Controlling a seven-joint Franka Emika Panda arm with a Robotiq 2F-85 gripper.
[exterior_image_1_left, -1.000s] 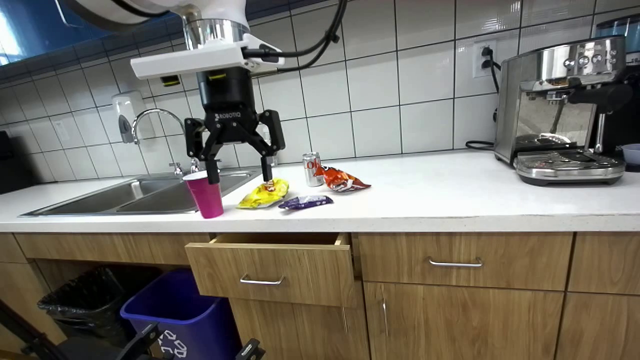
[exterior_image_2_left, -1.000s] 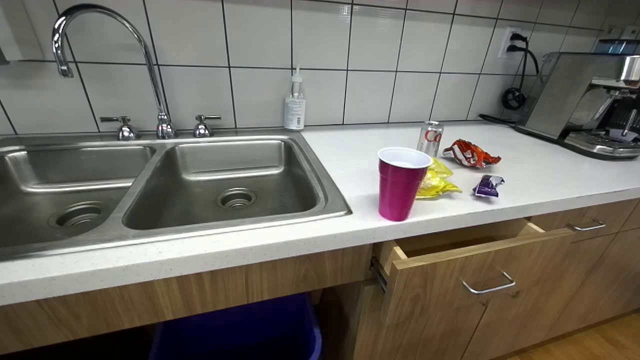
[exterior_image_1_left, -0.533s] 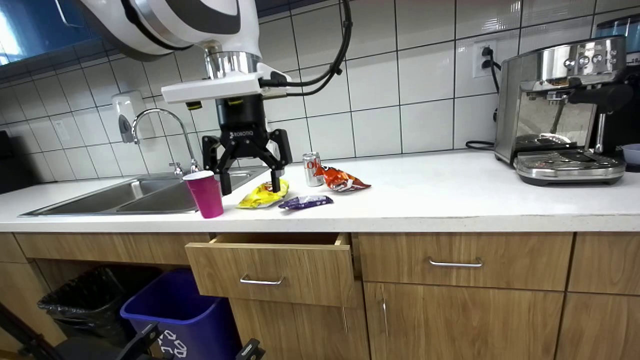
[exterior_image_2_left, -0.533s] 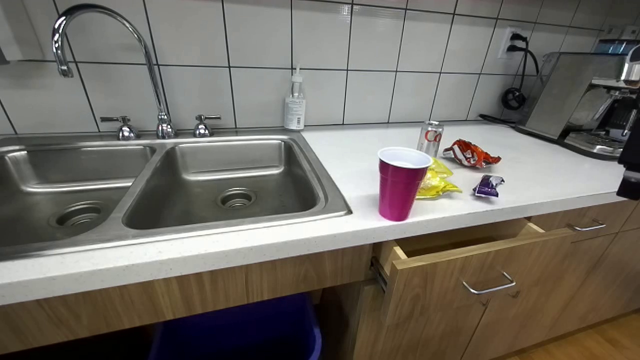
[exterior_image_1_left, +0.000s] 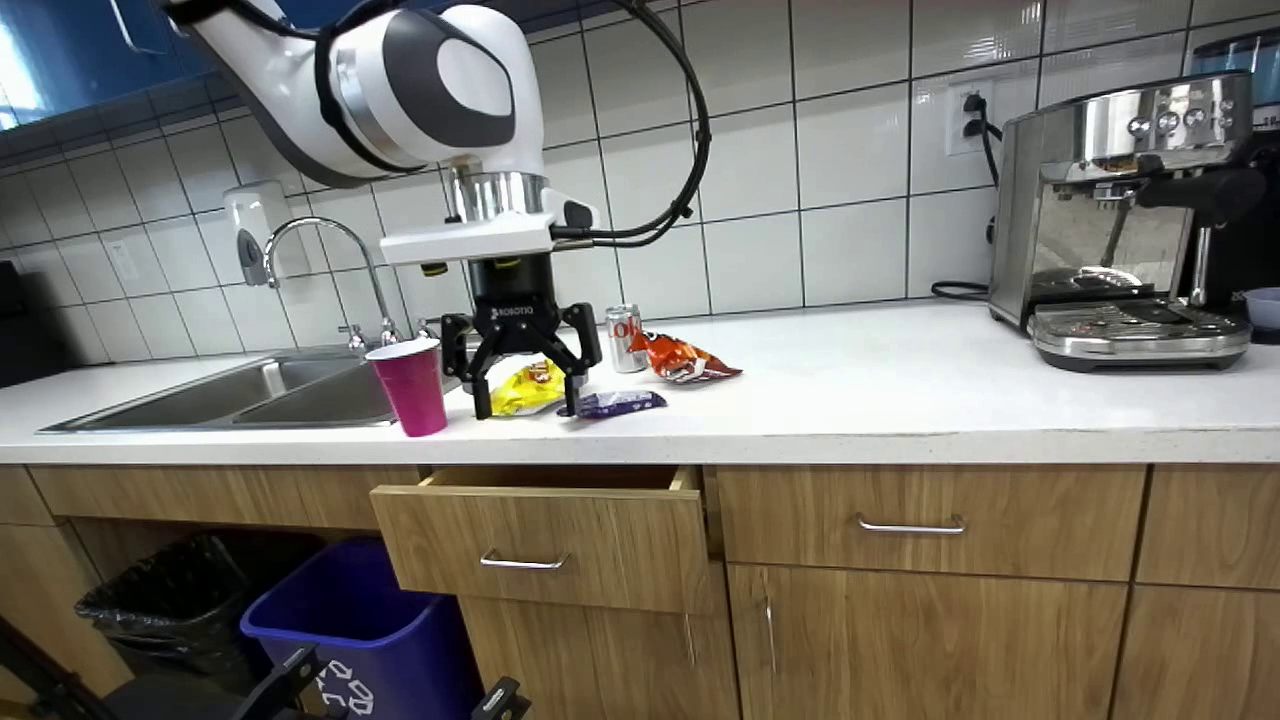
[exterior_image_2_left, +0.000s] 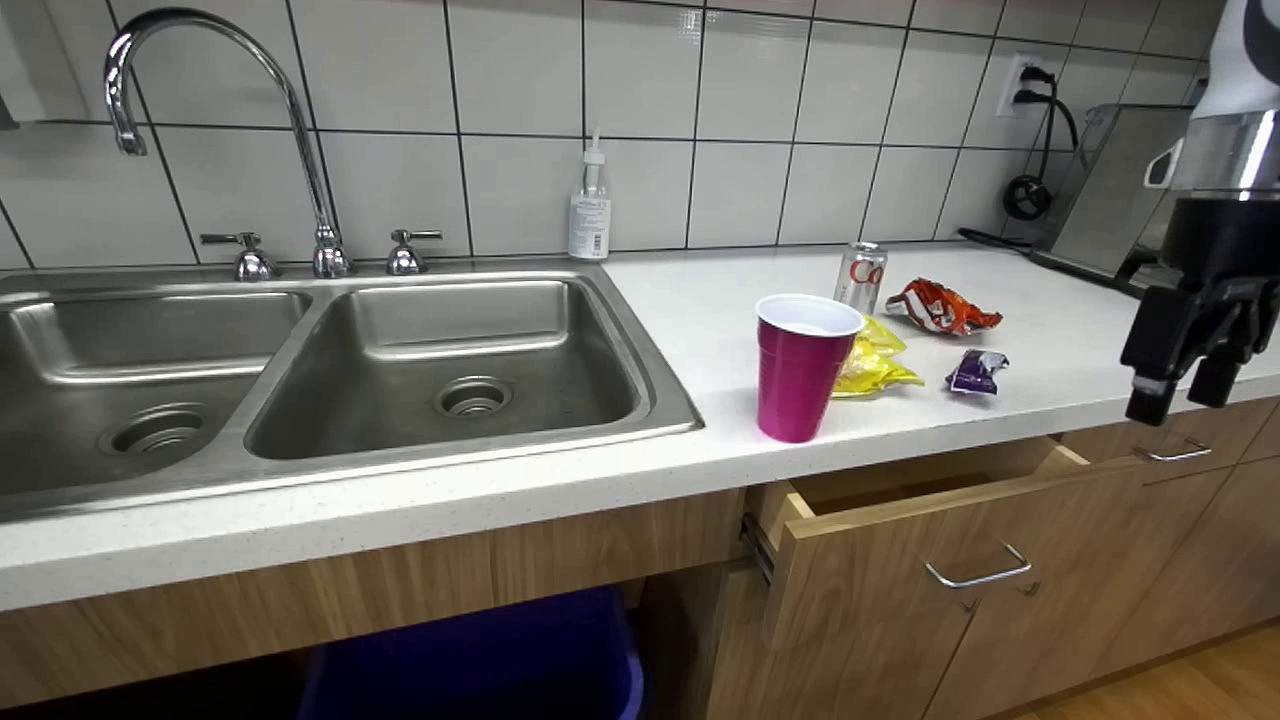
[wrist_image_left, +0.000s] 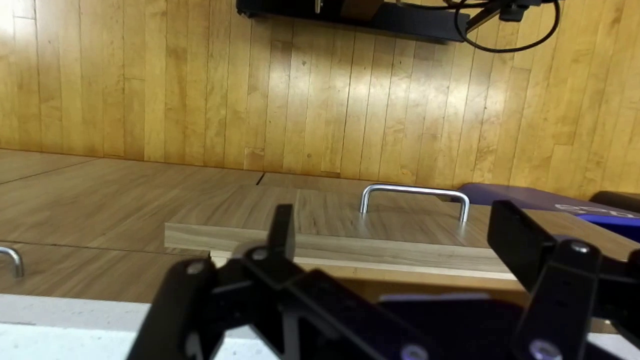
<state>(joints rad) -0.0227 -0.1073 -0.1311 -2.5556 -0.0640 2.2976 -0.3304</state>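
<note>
End effector pointing down, jaws wide apart, near pulled-out drawer

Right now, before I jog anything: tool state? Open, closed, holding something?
Tool: open, jaws wide apart, holding nothing.

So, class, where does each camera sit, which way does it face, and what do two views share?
In an exterior view, a camera faces the counter from in front; arm and open gripper show.
In an exterior view, a camera looks down from in front of the sink; gripper at picture's right.
Wrist view: on the arm's end, facing down at the drawer and floor; fingers show.
Both exterior views share the pink cup.
</note>
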